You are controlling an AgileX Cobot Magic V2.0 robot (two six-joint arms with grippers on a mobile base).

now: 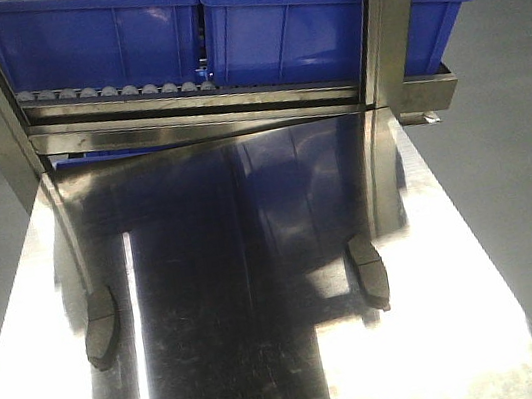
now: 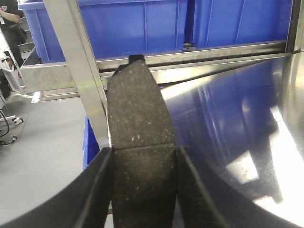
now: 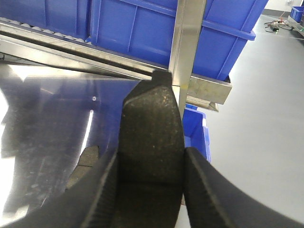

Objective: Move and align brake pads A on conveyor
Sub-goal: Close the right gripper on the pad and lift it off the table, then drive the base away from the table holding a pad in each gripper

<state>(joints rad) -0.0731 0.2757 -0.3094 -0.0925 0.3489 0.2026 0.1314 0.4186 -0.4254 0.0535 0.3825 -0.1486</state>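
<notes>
Pad [image 2: 137, 109] clamped across its width in left gripper [image 2: 144, 159], second pad [image 3: 152, 118] likewise in right gripper [image 3: 151, 159], long axes pointing straight out past jaws toward bins [image 2: 142, 28]; conveyor visible under bins.

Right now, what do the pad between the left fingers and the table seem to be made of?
The pad: dark, matte and grainy with pale specks and a groove across it, so likely a pressed friction compound. The table: bare shiny metal with mirror reflections and fine scratches, so probably stainless steel.
</notes>
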